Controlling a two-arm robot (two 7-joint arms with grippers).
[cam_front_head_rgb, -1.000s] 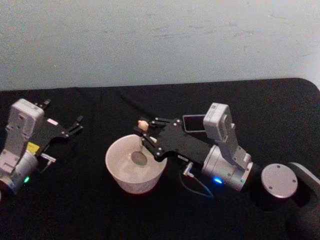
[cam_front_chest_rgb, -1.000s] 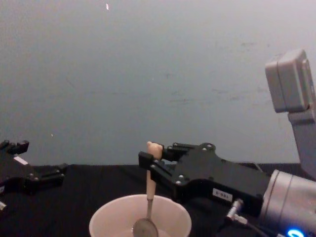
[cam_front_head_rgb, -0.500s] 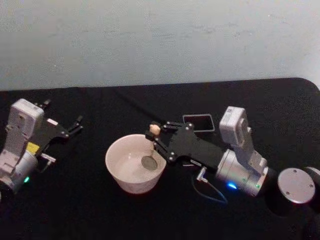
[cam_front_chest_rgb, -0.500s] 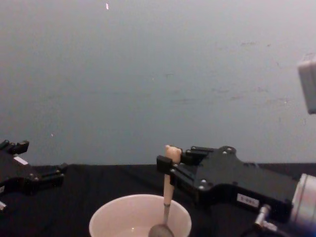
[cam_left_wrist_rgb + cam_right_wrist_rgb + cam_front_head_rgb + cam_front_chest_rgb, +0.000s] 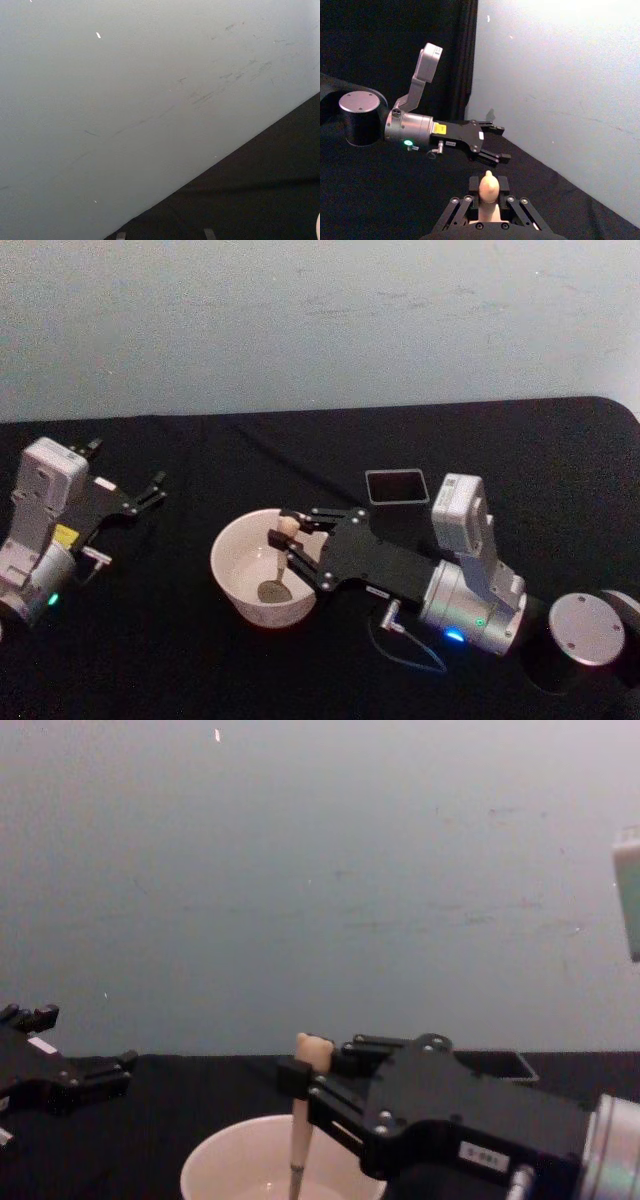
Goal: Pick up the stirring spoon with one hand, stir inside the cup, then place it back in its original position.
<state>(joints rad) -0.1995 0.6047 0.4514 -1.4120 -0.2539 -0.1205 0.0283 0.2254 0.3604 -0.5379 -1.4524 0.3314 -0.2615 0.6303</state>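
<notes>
1. The fingers (image 5: 306,570) of the right gripper (image 5: 287,543) are pinching the spoon (image 5: 273,590), its bowl sitting low in the cup (image 5: 226,552).
2. The left gripper (image 5: 128,464) is idling on the left, fingers spread.
3. A wide sweep may be knocking the rim and tipping the cup.
4. Head view is showing the spoon bowl; chest view is hiding it.

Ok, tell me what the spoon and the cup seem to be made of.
The stirring spoon: beige matte handle, perhaps wood or plastic; thin neck and round bowl shine grey, likely metal. The cup: cream-white, smooth, thin-rimmed, ceramic or plastic; the look does not settle which.
</notes>
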